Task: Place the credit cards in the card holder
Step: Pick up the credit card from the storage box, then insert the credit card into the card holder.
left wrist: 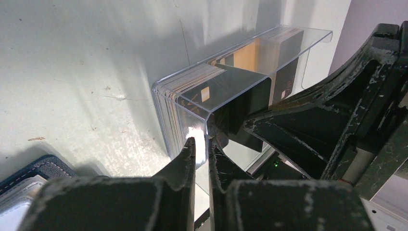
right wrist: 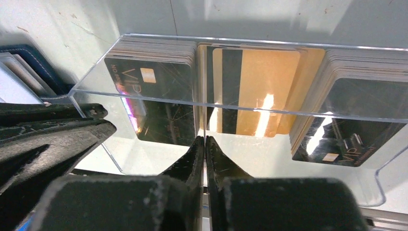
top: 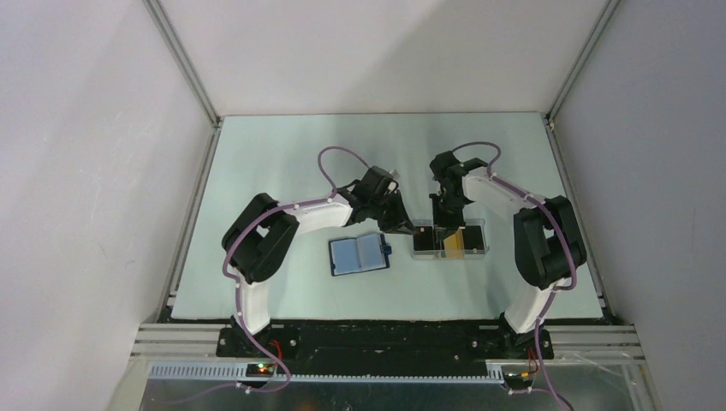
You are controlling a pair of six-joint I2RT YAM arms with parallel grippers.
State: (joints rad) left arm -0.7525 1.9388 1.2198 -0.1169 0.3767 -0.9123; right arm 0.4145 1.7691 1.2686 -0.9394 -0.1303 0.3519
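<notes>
The case is lying on the worktop and is serving as the reference for all positions. It is holding three stacks side by side. Dark cards are sitting at each end. The credit cards, gold with a dark stripe, are sitting in the middle.

The card holder is lying open on the worktop, near the case's left end and not touching it. Its pockets are facing up.

The left gripper is sitting at the case's left end. Its fingers are almost pressed together. The clear end wall is running into the narrow slot between them, so the gripper is pinching that wall.

The right gripper is hanging at the near side of the case, in line with the boundary between the left dark stack and the credit cards. Its fingers are pressed together. A thin clear edge is lining up with the seam between them, but it cannot be told whether that edge is being gripped.

The two grippers are standing close together at the case.
</notes>
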